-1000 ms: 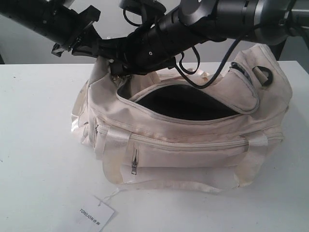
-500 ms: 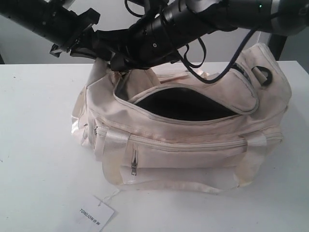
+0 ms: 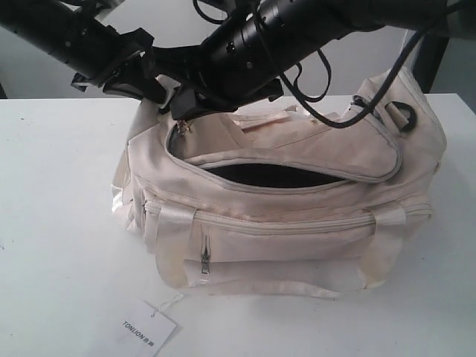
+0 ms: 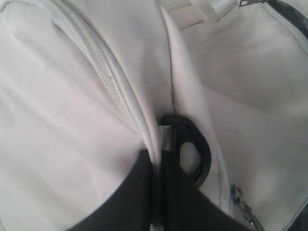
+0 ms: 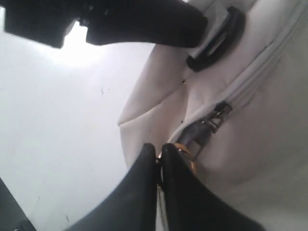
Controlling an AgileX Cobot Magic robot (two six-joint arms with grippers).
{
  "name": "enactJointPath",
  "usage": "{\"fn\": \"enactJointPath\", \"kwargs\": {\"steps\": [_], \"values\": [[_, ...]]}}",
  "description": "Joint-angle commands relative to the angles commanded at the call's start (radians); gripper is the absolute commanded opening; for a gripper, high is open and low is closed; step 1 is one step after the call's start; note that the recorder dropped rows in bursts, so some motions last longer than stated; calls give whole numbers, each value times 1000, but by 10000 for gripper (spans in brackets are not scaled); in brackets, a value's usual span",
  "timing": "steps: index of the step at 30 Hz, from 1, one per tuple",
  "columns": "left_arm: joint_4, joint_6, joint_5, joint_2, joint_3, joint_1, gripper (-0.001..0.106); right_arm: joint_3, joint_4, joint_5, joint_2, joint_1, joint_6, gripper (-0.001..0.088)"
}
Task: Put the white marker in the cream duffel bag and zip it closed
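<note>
The cream duffel bag (image 3: 297, 230) lies on the white table (image 3: 52, 208), its main zipper open over a dark inside (image 3: 275, 176). My left gripper (image 3: 162, 95) is shut on the bag's fabric (image 4: 72, 120) at its left end; the fingers (image 4: 130, 192) pinch a seam beside the black end ring (image 4: 204, 154). My right gripper (image 3: 181, 117) reaches across to that same end and is shut on the gold ring zipper pull (image 5: 191, 162), close to the left gripper (image 5: 144, 21). The white marker is out of view.
A white square paper tag (image 3: 149, 328) on a string lies on the table in front of the bag's left corner. The bag's front pocket zip (image 3: 205, 256) and a strap (image 3: 268, 286) face the front edge. Another black ring (image 3: 405, 115) sits at the bag's right end.
The bag's mouth has flattened and narrowed, with the top flap drawn down over the dark inside. The right arm has shifted up and left. Both grippers keep their hold.
</note>
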Motion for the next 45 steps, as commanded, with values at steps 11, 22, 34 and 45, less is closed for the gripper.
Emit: {"fn": "enactJointPath", "kwargs": {"steps": [11,22,34,45], "values": [[-6,0,-5,0,0,0,0,2,75,170,15,2,-72,0],[-6,0,-5,0,0,0,0,2,75,337,12,8,-105,0],[149,2,-10,0,0,0,0,2,37,337,-30,8,-105,0],[296,2,-15,0,0,0,0,2,-175,337,-75,8,-46,0]]}}
